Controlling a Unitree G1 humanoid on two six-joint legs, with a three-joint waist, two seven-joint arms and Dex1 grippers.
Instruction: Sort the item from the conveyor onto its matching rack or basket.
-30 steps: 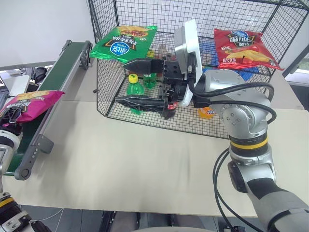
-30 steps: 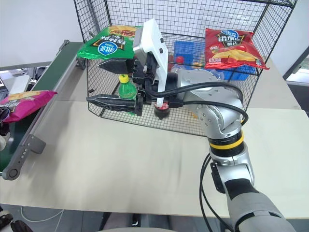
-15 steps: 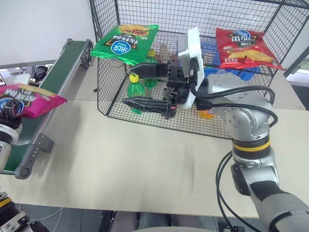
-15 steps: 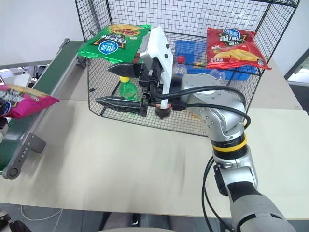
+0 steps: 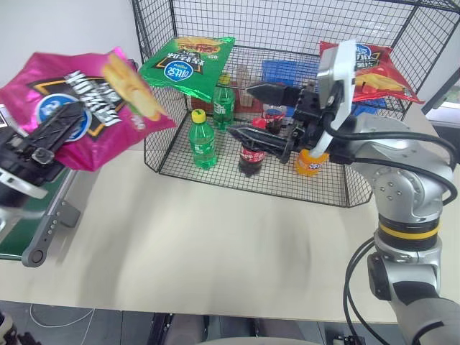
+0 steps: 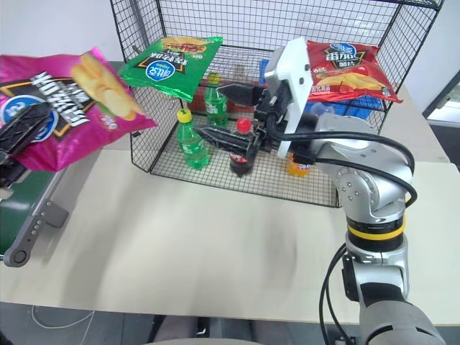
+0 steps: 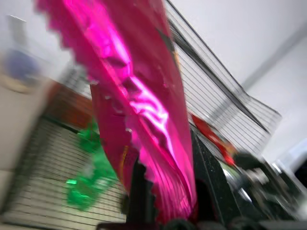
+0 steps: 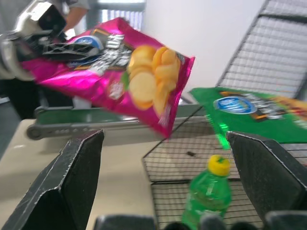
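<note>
The left gripper [image 5: 50, 133] has its fingers clenched on the pink crisp bag [image 5: 83, 104], holding it in the air above the near end of the conveyor [image 5: 32, 223] and just beside the left wall of the black wire rack [image 5: 237, 172]. The bag lies tilted, its pictured crisps toward the rack. The right gripper [image 5: 260, 115] hangs over the front of the rack with its 2 fingers spread wide and nothing between them, pointing toward the bag. A green crisp bag [image 5: 188, 65] and a red crisp bag [image 5: 374, 68] lie on the rack; green bottles [image 5: 203, 140] stand inside. The beige surface [image 5: 215, 244] lies below.
</note>
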